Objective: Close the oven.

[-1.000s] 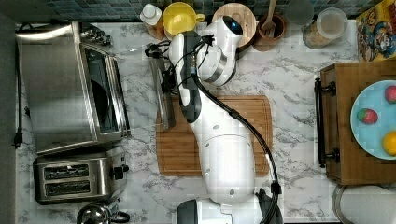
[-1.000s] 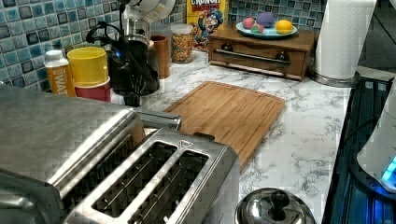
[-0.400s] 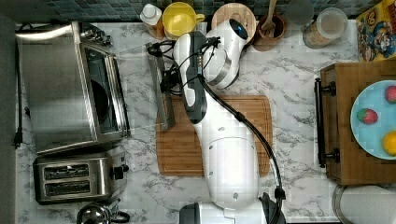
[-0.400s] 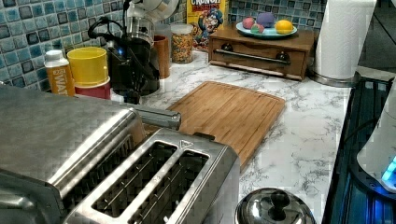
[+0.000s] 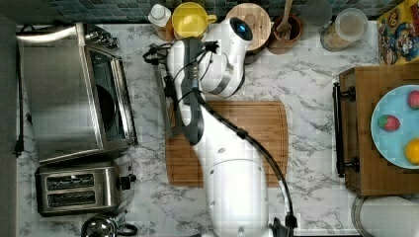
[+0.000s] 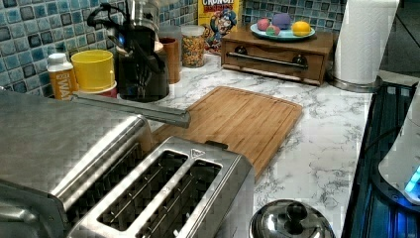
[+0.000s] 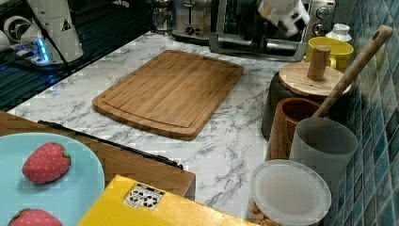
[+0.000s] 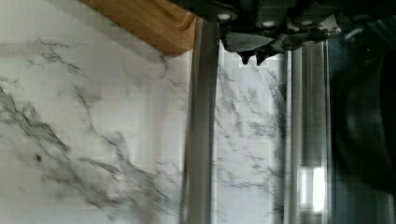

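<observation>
– On the top view's left side of the tabletop [image 5: 306, 79], that's where the oven [image 5: 59, 94] stands, just behind the two-slot toaster [image 5: 79, 190]. Which way is it from the gripper?

– Toward the top view's left. The oven's door [image 5: 106, 106] is hanging partly open, and its handle [image 5: 163, 103] is out over the near edge of the cutting board [image 5: 247, 143]. The gripper [image 8: 251, 57] is right at that handle, on the side facing the door

– Touching it?

– Just beside it in the wrist view. I can't tell whether there is real contact. The two fingertips are pinched together with nothing between them, so it is clenched, not grasping the bar

– And the bar's long axis?

– It runs along the oven's front, up and down in the top view. In the left view the same bar [image 6: 133, 109] points from the oven's corner toward the cutting board. Any push has to go across that line, not along it

– So which way should the push go?

– My judgement is toward the top view's left, into the oven's body, and rising as the door swings up on its lower hinge. The gripper seems to sit toward the far end of the bar, away from the toaster, not at its middle, so the push could be off-centre and slide along the steel

– How far is the door from closed?

– It has a good way to go, since the dark interior is plainly open to the top view
</observation>
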Controlling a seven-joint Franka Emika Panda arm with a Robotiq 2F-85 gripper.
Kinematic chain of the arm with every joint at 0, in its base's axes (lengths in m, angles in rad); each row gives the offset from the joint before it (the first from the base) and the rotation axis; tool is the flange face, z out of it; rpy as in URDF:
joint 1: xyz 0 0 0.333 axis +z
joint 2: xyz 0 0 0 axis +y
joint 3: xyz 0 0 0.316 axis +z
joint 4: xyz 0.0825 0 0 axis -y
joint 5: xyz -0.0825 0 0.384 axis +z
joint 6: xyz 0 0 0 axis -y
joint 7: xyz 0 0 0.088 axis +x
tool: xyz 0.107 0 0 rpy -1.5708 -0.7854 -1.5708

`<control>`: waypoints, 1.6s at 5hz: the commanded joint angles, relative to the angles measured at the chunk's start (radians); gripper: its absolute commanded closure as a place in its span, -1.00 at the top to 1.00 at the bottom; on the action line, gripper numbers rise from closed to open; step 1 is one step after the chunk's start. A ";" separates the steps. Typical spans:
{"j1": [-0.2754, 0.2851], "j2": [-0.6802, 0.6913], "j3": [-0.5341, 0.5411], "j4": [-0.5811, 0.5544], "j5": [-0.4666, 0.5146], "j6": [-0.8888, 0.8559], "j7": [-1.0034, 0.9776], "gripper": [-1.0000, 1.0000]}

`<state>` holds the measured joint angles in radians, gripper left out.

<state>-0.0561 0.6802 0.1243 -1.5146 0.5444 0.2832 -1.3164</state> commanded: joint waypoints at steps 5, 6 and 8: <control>0.460 -0.338 -0.040 -0.101 -0.663 0.280 0.712 -1.00; 0.460 -0.418 -0.063 -0.139 -0.643 0.338 0.768 -1.00; 0.406 -0.463 -0.045 -0.094 -0.491 0.258 0.656 -1.00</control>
<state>0.3743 0.3254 0.0776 -1.6436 0.0005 0.5713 -0.6328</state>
